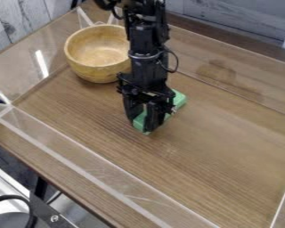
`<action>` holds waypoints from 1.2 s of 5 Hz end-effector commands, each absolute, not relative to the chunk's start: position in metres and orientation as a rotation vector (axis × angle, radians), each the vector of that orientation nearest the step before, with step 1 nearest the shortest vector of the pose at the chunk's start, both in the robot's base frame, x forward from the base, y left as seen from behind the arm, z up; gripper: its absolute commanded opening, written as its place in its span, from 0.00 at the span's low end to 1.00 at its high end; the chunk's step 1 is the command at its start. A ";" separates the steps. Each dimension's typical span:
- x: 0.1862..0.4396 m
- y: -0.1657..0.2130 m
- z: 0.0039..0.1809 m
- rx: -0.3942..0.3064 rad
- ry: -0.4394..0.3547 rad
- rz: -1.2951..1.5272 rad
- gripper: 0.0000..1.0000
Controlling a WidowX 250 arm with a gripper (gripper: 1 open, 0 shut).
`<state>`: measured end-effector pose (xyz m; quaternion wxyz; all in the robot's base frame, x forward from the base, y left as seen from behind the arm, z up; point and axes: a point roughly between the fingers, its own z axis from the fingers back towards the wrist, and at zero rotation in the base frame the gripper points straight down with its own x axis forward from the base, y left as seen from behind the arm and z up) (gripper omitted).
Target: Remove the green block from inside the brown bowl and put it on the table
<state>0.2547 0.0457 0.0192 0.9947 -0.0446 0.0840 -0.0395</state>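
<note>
Pincer: The pincer (145, 118) points down at the counter (187, 174), its tips low over the wood at the green block. Its two sides are drawn in close on the block; the dark fingers hide the line of contact, so whether the block is firmly gripped I cannot tell.

Green block: The green block (177, 100) is down at the pincer's tips, outside the bowl. One bright green part shows past the pincer on the side away from the bowl, another just below the tips, toward the near edge of the picture. The middle is covered by the fingers. Whether its underside rests flat on the wood I cannot tell.

Brown bowl: The brown bowl (95, 61) stands upright on the counter, to the picture-left of the pincer and farther back. Its rim comes near the dark arm. The part of its inside that shows is bare tan wood.

Arm: The black arm (145, 40) rises from the pincer to the top of the picture, with a cable (171, 62) looping out on the side away from the bowl.

Counter: Brown wood grain runs beneath pincer, block and bowl. A clear wall (79, 147) edges it, to the picture-left of the pincer and nearer the camera.

Beyond the wall: Black cables (32, 200) lie in the near left corner, well apart from the pincer.
</note>
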 end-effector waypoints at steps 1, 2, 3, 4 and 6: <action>0.251 0.055 0.019 -0.077 0.181 -0.055 0.00; 0.251 0.054 0.019 -0.078 0.187 -0.053 0.00; 0.251 0.052 0.021 -0.081 0.191 -0.052 1.00; 0.252 0.049 0.030 -0.085 0.175 -0.050 1.00; 0.259 0.036 0.072 -0.086 0.084 -0.062 1.00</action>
